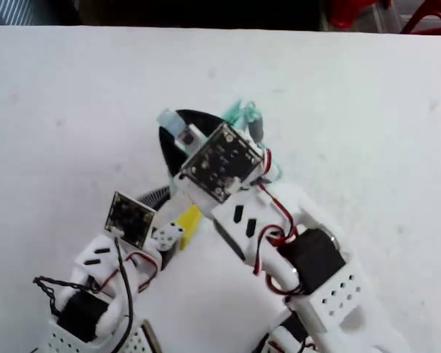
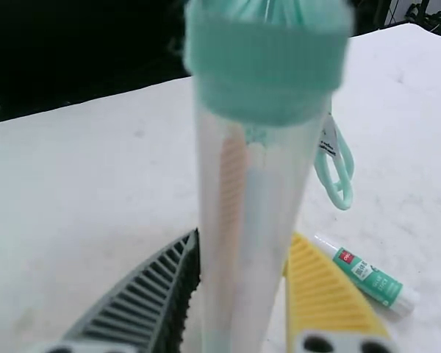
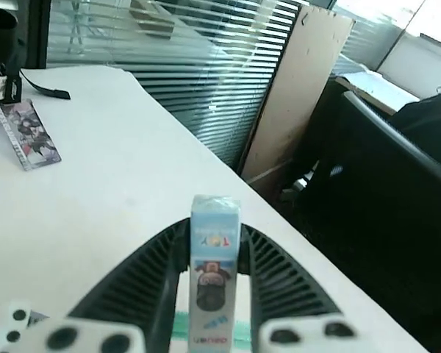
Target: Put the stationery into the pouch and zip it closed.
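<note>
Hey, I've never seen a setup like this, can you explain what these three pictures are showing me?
These are two small robot arms, the left arm and the right arm, at a white table. One picture looks down from above; the other two come from cameras on each arm's wrist. The left gripper is shut on a clear pouch with a teal top. The right gripper is shut on a small box, perhaps an eraser. A glue stick lies on the table.

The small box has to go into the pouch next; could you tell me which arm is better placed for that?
Right, most likely: the right gripper is shut on the small box, while the left gripper is shut on the clear pouch and can only steady it.
</note>
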